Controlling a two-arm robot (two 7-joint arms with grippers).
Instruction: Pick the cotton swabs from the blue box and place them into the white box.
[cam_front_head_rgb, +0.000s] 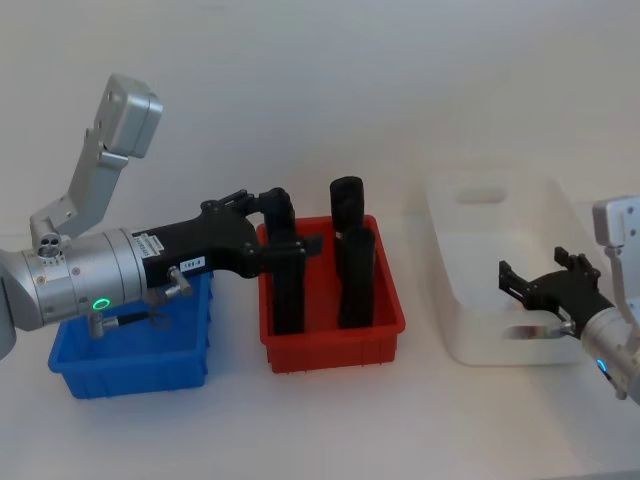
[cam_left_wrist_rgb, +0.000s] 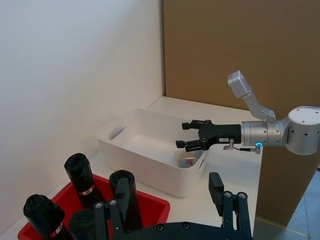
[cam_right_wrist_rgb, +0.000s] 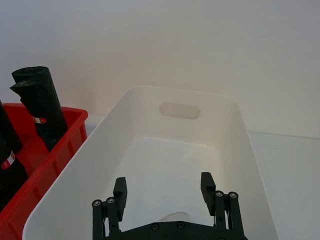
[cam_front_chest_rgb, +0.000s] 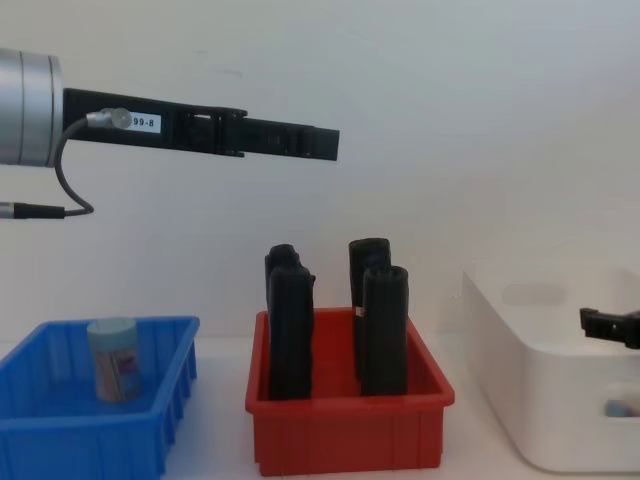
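Cotton swabs (cam_front_chest_rgb: 113, 358), in a small clear tub with a pale blue-grey lid and a pinkish label, stand upright in the low bright-blue plastic box (cam_front_head_rgb: 130, 375). This box sits just beside the red plastic bin (cam_front_head_rgb: 330, 348), on that bin's left, with a narrow gap between their walls. The tub stands apart from the blue wall nearest the red bin, with bare floor around it.

Four tall black upright objects (cam_front_head_rgb: 348, 200) fill much of the red bin and rise well over its rim. The left gripper (cam_front_head_rgb: 288, 222) hangs above the red bin's left rear part, fingers spread and holding nothing. From the chest view it sits high over the black tops, with open air between.

To the red bin's right, past a strip of bare white table, stands the large glossy white plastic box (cam_front_head_rgb: 480, 195) with rounded corners and an oval handle cutout. A second tub of cotton swabs (cam_left_wrist_rgb: 188, 162) rests on its floor at the near end; whether it is upright or tipped cannot be told. The right gripper (cam_left_wrist_rgb: 183, 135) hovers around rim height over that end, on the side away from the red bin, released and empty. The rest of the white box's floor toward the far wall lies bare.
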